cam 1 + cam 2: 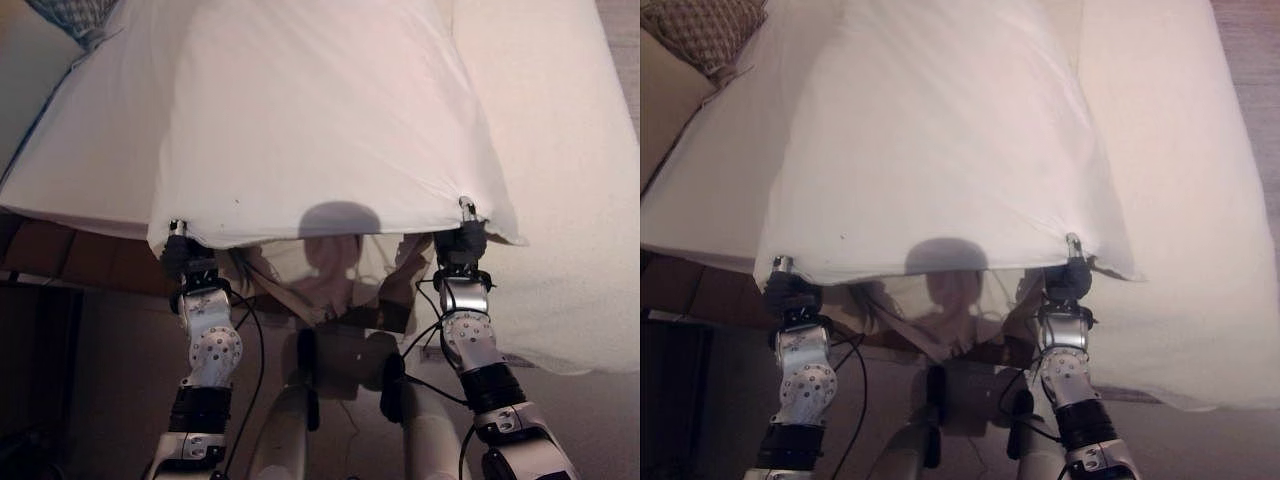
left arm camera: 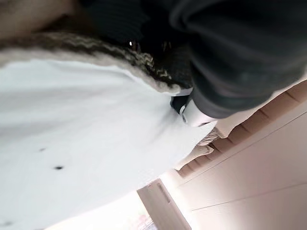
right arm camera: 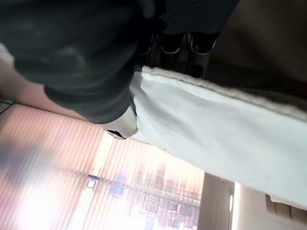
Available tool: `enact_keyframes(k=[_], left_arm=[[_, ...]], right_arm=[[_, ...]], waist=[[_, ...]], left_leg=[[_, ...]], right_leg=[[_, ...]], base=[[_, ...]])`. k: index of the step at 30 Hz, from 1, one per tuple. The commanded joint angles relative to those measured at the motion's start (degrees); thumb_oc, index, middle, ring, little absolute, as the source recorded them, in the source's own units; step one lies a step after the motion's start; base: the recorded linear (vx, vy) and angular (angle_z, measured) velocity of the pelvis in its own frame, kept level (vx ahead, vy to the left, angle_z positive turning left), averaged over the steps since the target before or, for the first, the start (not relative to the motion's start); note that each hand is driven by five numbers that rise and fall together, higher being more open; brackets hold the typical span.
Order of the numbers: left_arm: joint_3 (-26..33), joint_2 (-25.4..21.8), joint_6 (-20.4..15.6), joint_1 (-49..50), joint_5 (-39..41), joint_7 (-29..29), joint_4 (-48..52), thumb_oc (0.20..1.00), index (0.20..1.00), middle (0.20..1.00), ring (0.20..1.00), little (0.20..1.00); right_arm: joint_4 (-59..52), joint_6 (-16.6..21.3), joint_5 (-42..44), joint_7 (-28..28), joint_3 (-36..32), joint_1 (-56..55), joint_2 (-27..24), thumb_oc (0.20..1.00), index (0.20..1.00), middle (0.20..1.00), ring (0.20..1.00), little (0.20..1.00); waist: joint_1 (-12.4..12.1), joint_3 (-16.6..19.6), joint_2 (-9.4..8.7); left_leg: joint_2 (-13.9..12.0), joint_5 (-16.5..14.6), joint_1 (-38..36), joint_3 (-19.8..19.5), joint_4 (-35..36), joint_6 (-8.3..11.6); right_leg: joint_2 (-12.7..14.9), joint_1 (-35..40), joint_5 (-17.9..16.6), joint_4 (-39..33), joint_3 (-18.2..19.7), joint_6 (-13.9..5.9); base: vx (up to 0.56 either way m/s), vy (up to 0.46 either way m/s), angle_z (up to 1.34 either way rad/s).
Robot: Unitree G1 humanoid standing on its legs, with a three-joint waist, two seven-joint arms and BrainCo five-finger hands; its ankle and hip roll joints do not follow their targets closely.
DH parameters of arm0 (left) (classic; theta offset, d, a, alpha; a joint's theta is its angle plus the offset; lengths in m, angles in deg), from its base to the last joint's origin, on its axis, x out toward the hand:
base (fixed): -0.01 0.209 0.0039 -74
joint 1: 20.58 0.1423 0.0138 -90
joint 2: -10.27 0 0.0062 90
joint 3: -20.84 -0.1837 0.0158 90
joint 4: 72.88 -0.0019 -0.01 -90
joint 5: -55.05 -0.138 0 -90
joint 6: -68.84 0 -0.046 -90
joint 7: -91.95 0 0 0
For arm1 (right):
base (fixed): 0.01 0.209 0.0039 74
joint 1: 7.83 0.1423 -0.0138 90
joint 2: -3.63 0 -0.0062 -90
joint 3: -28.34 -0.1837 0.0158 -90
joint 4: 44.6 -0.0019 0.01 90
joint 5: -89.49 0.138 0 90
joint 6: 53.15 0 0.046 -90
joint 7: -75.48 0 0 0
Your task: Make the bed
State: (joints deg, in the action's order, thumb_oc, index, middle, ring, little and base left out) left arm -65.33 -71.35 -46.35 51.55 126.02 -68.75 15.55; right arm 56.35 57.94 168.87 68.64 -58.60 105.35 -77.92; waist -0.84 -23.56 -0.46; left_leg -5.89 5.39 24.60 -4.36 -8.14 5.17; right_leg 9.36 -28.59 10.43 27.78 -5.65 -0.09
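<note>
Left eye view: left hand and right hand each clamped on a sheet corner, spread over bed. Advise level, taut, even lowering.

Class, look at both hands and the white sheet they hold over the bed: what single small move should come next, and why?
Probably carry the thin white sheet a little further up the white mattress, then lower it. The left hand and right hand each pinch a near corner, and the near edge hangs lifted and taut between them.
</note>
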Motion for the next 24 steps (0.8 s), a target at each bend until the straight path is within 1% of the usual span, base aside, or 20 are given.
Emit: enact_keyframes(k=[1,3,4,5,6,7,8,9,10,11,12,13,15,16,17,18,19,21,22,24], left_arm=[[4.25,-1.54,-5.51,1.23,-4.69,-4.86,6.05,0.2,0.2,0.2,0.2,0.2],[4.22,-2.08,-5.27,1.79,-4.9,-5.71,6.31,0.2,0.2,0.2,0.2,0.2],[3.99,-2.38,-5.12,2.04,-4.61,-6.51,6.63,0.2,0.2,0.2,0.2,0.2],[3.73,-2.97,-4.5,2.26,-4.49,-7.76,6.98,0.2,0.2,0.2,0.2,0.2],[3.24,-3.51,-4.22,2.3,-4.43,-8.84,7.05,0.2,0.2,0.2,0.2,0.2],[3.12,-3.87,-4.23,2.13,-2.84,-9.94,6.27,0.2,0.2,0.2,0.2,0.2],[2.01,-5.13,-3.84,1.76,-3.11,-11.6,6.58,0.2,0.2,0.2,0.2,0.2],[2.01,-5.18,-3.85,1.72,-3.11,-11.6,6.57,0.2,0.2,0.2,0.2,0.2],[2.01,-6.24,-3.31,2.02,-4.31,-12.22,6.65,0.2,0.2,0.2,0.2,0.2],[1.33,-6.87,-2.83,2.85,-3.53,-12.9,7.1,0.2,0.2,0.2,0.2,0.2],[1.78,-7.18,-1.97,4.34,-4.53,-13.33,6.85,0.2,0.2,0.2,0.2,0.2],[1.6,-7.85,-1.85,4.52,-5.66,-13.45,7.14,0.2,0.2,0.2,0.2,0.2],[1.51,-7.84,-2.0,4.22,-5.12,-14.09,7.05,0.2,0.2,0.2,0.2,0.2],[1.51,-7.85,-2.0,4.22,-5.12,-14.09,7.05,0.2,0.2,0.2,0.2,0.2],[1.41,-6.82,-1.68,4.08,-5.37,-13.32,6.65,0.2,0.2,0.2,0.2,0.2],[1.54,-6.46,-1.43,4.26,-5.55,-13.12,6.6,0.2,0.2,0.2,0.2,0.2],[1.76,-6.01,-1.33,4.19,-6.27,-12.64,6.42,0.2,0.2,0.2,0.2,0.2],[1.74,-5.23,-1.38,3.99,-6.39,-11.95,5.54,0.2,0.2,0.2,0.2,0.2],[1.38,-4.53,-1.29,4.1,-7.24,-11.28,5.03,0.2,0.2,0.2,0.2,0.2],[0.83,-3.6,-0.95,4.73,-6.88,-11.09,4.82,0.2,0.2,0.2,0.2,0.2]], right_arm=[[-9.16,8.49,-2.52,1.55,-4.46,-8.38,-4.71,0.2,0.2,0.2,0.2,0.2],[-9.17,8.53,-1.75,1.81,-4.93,-8.99,-5.04,0.2,0.2,0.2,0.2,0.2],[-9.02,8.56,-1.7,2.03,-5.02,-9.19,-5.07,0.2,0.2,0.2,0.2,0.2],[-9.73,8.57,-1.58,2.74,-5.2,-9.35,-4.98,0.2,0.2,0.2,0.2,0.2],[-10.05,7.99,-2.01,2.77,-4.71,-9.65,-5.26,0.2,0.2,0.2,0.2,0.2],[-10.31,7.96,-1.81,3.42,-4.81,-9.68,-4.93,0.2,0.2,0.2,0.2,0.2],[-11.66,7.68,-1.68,3.75,-4.25,-10.0,-4.41,0.2,0.2,0.2,0.2,0.2],[-11.69,7.67,-1.71,3.72,-4.26,-9.97,-4.35,0.2,0.2,0.2,0.2,0.2],[-12.22,7.33,-1.97,4.11,-4.76,-10.35,-4.41,0.2,0.2,0.2,0.2,0.2],[-13.71,7.15,-1.93,4.17,-4.04,-10.54,-3.86,0.2,0.2,0.2,0.2,0.2],[-13.64,6.53,-2.37,5.28,-3.98,-10.64,-3.45,0.2,0.2,0.2,0.2,0.2],[-14.06,5.8,-3.8,4.98,-3.29,-11.21,-3.63,0.2,0.2,0.2,0.2,0.2],[-13.46,5.52,-2.55,6.4,-2.81,-11.26,-3.48,0.2,0.2,0.2,0.2,0.2],[-13.45,5.52,-2.55,6.41,-2.81,-11.26,-3.47,0.2,0.2,0.2,0.2,0.2],[-11.63,5.31,-2.65,6.53,-2.27,-11.21,-3.61,0.2,0.2,0.2,0.2,0.2],[-11.72,5.33,-2.63,6.68,-2.13,-11.57,-3.53,0.2,0.2,0.2,0.2,0.2],[-11.48,5.32,-4.25,6.46,-1.84,-11.72,-3.93,0.2,0.2,0.2,0.2,0.2],[-11.35,5.95,-5.18,6.25,-1.64,-12.33,-3.96,0.2,0.2,0.2,0.2,0.2],[-11.44,5.95,-6.25,5.99,-1.25,-12.67,-4.09,0.2,0.2,0.2,0.2,0.2],[-11.2,6.07,-6.55,6.0,-1.16,-13.42,-4.49,0.2,0.2,0.2,0.2,0.2]], waist=[[4.31,4.46,0.89],[3.84,4.87,1.13],[3.66,5.29,1.31],[3.64,5.41,1.38],[3.93,5.42,1.42],[4.2,5.32,0.87],[4.34,4.54,-0.53],[4.37,4.66,-0.68],[4.77,4.37,-0.94],[4.68,4.22,-1.03],[3.8,4.1,-0.67],[3.63,4.0,-0.29],[4.1,3.99,0.0],[4.08,4.05,-0.04],[3.94,3.71,-0.31],[3.94,3.52,-0.55],[3.54,3.62,-1.24],[3.63,4.19,-1.58],[3.43,4.41,-1.71],[3.49,4.84,-1.18]], left_leg=[[-8.14,9.11,-5.04,-4.08,10.64,2.76],[-9.41,11.02,-4.67,-5.07,13.14,4.12],[-9.62,10.95,-3.88,-5.36,13.14,4.52],[-9.6,10.54,-4.71,-4.13,12.99,4.31],[-9.34,8.13,-5.37,-2.49,11.79,3.89],[-8.22,3.98,-4.53,0.0,7.37,3.28],[-2.99,-3.94,-1.92,-0.24,-2.74,1.38],[-2.73,-3.96,-1.43,-0.21,-3.19,1.23],[-0.48,-5.87,0.06,0.8,-6.08,0.13],[0.28,-7.93,0.36,1.95,-7.16,-1.68],[0.71,-8.85,0.33,3.54,-7.72,-2.59],[1.11,-9.15,-0.13,4.38,-7.57,-3.34],[2.61,-8.4,-0.95,5.68,-5.34,-4.81],[2.64,-8.35,-0.91,5.72,-5.29,-4.82],[4.8,-6.69,-2.94,7.16,-1.45,-5.7],[5.43,-6.23,-3.94,7.82,0.56,-6.05],[6.42,-4.97,-4.44,8.73,2.42,-6.1],[7.92,-3.96,-6.05,9.19,5.17,-6.25],[8.8,-3.6,-6.11,9.55,5.03,-6.5],[9.85,-3.52,-6.79,8.86,5.41,-6.6]], right_leg=[[-2.66,4.53,-7.87,-12.16,3.12,-4.46],[-1.64,3.63,-7.81,-11.14,4.43,-5.49],[-0.97,3.36,-8.09,-11.16,5.03,-6.24],[0.4,3.56,-8.96,-11.88,5.71,-7.25],[1.01,3.43,-9.51,-11.84,5.7,-7.77],[2.98,4.44,-11.58,-14.16,6.3,-9.19],[8.25,7.05,-21.37,-21.67,8.33,-11.41],[8.48,6.98,-21.84,-22.15,8.41,-11.56],[11.3,6.9,-29.25,-25.09,9.07,-12.44],[12.96,6.35,-31.82,-26.75,8.57,-11.92],[14.35,6.59,-34.85,-30.35,5.34,-12.17],[13.36,6.73,-31.46,-29.12,4.18,-10.85],[8.84,5.42,-25.5,-25.34,5.42,-9.19],[8.87,5.3,-25.49,-25.29,5.48,-9.2],[0.93,3.42,-19.35,-21.86,4.36,-7.55],[-2.26,3.14,-17.44,-20.24,3.62,-6.8],[-5.54,3.42,-15.72,-18.15,1.58,-6.11],[-10.94,4.25,-13.32,-16.1,3.52,-4.99],[-13.28,4.39,-12.67,-14.64,2.85,-4.39],[-14.55,5.01,-11.33,-14.1,4.85,-3.02]], base=[[0.05,0.383,-0.01],[0.07,0.43,-0.04],[0.11,0.561,-0.46],[0.11,0.532,-0.52],[0.1,0.558,-0.31],[0.11,0.744,-0.07],[0.07,0.631,-0.01],[0.06,0.723,0.02],[0.01,0.543,-0.09],[0.04,0.779,-0.13],[0.03,0.676,-0.56],[0.0,0.63,-0.65],[-0.04,0.453,-0.78],[-0.06,0.437,-0.54],[-0.05,0.37,-0.35],[-0.1,0.442,-0.39],[-0.07,0.207,-0.28],[-0.02,0.107,0.0],[0.0,0.042,0.13],[0.0,0.006,-0.07]])
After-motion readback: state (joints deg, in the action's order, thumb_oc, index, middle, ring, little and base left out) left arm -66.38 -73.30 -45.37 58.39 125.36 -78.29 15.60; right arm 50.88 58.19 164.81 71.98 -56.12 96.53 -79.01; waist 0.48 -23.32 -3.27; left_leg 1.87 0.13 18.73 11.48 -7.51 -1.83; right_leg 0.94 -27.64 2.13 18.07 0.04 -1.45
